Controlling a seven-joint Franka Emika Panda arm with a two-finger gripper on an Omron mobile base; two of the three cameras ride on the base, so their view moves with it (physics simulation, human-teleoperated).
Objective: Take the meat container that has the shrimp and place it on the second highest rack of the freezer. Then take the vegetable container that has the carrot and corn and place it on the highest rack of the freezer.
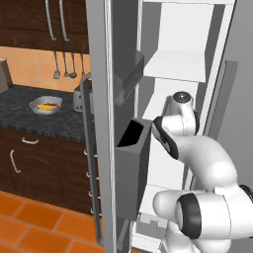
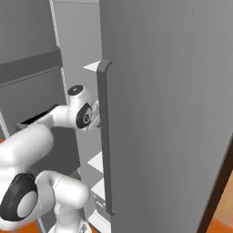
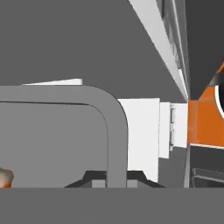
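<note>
In the hand view my gripper (image 3: 116, 181) is shut on the rim of the meat container (image 3: 57, 135), a grey tray; the dark fingertips (image 3: 94, 180) sit on either side of its rounded wall. The shrimp (image 3: 4, 177) peeks in at the tray's lower left. My arm (image 1: 180, 128) reaches into the open freezer (image 1: 170, 106), and its hand is inside the white compartment, below a white rack (image 1: 175, 64). The vegetable container (image 1: 45, 105), a pale rounded dish with orange and yellow food, stands on the dark counter (image 1: 29, 121) to the left.
The freezer's open left door (image 1: 106, 99) with its grey bins (image 1: 132, 148) stands close beside my arm. The other grey door, with its long handle (image 2: 104, 136), hems the arm in on the right. Dark wood cabinets (image 1: 34, 163) and hanging utensils (image 1: 64, 66) are at left.
</note>
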